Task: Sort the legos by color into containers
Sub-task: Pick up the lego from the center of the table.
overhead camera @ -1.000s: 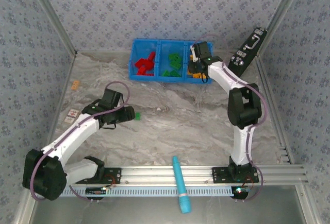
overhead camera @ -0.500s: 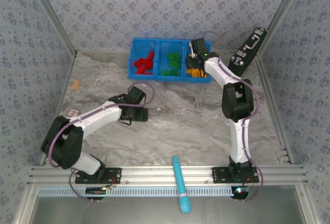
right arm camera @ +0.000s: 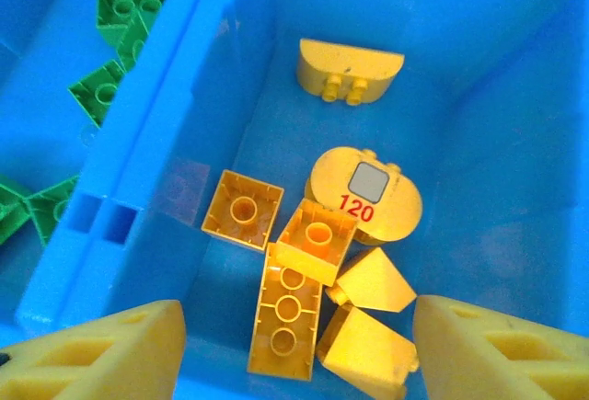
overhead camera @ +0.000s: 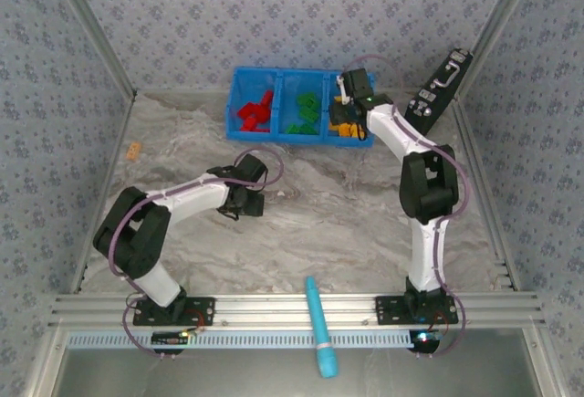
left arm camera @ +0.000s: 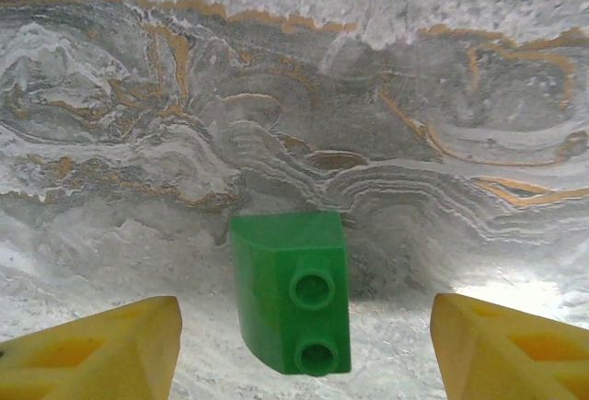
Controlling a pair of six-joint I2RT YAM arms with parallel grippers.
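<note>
Left gripper (left arm camera: pixel 304 331): fingers spread wide, holding nothing, over marbled table (left arm camera: pixel 276 97). One green lego (left arm camera: pixel 293 303) lies on the table between the fingers, touching neither.
Right gripper (right arm camera: pixel 299 349): spread wide, holding nothing, above right compartment (right arm camera: pixel 488 78) of blue bin (overhead camera: pixel 274 140). Yellow legos (right arm camera: pixel 287 313) lie beneath it.
Red legos (overhead camera: pixel 255 112): left compartment.
Green legos (overhead camera: pixel 304 114): middle compartment.

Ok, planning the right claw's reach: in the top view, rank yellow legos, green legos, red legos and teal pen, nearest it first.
1. Yellow legos, right compartment, under the right claw.
2. Green legos, middle compartment.
3. Red legos, left compartment.
4. Teal pen, near edge.
</note>
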